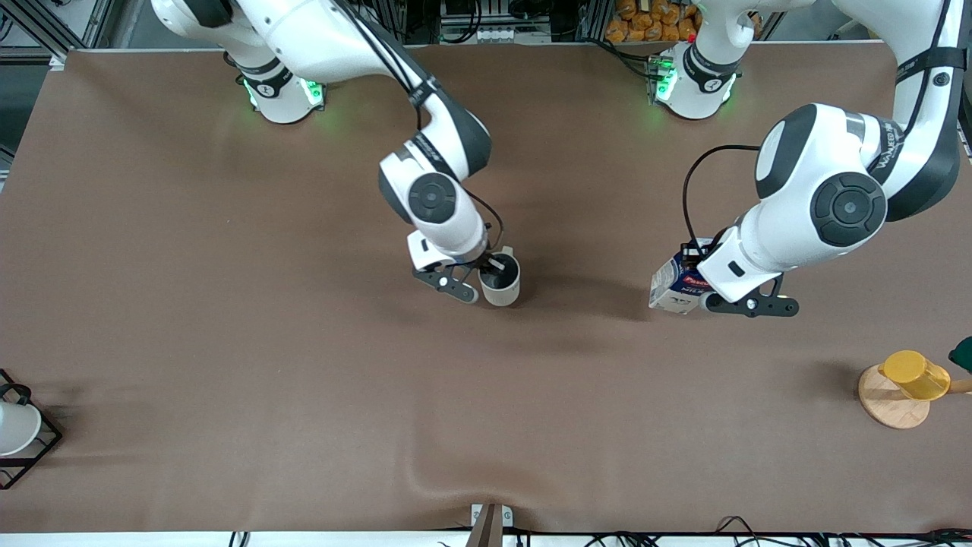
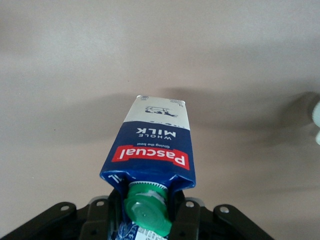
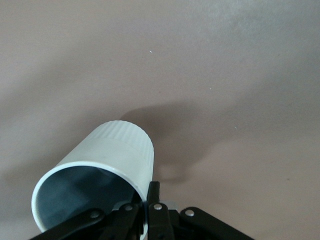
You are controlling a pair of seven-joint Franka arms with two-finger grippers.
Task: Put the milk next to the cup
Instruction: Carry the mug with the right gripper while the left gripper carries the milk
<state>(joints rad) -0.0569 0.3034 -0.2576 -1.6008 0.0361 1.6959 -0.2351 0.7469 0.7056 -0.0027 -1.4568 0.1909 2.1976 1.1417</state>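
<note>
The cup (image 1: 501,285), an off-white mug with a grey inside, is near the table's middle. My right gripper (image 1: 493,267) is shut on its rim, one finger inside and one outside; in the right wrist view the cup (image 3: 117,150) sits just beyond the gripper (image 3: 148,196). The milk (image 1: 674,287), a dark-blue carton with a red band, is tilted and well apart from the cup, toward the left arm's end. My left gripper (image 1: 697,279) is shut on its gable top. In the left wrist view the milk (image 2: 152,145) shows its green cap between the gripper's (image 2: 147,212) fingers. The milk is clear of the table; I cannot tell if the cup touches the table.
A yellow cup (image 1: 915,374) hangs on a wooden stand with a round base (image 1: 888,406) near the table edge at the left arm's end. A white cup (image 1: 15,429) sits in a black wire rack (image 1: 42,448) at the right arm's end. The brown cloth has a fold (image 1: 425,479) near the front edge.
</note>
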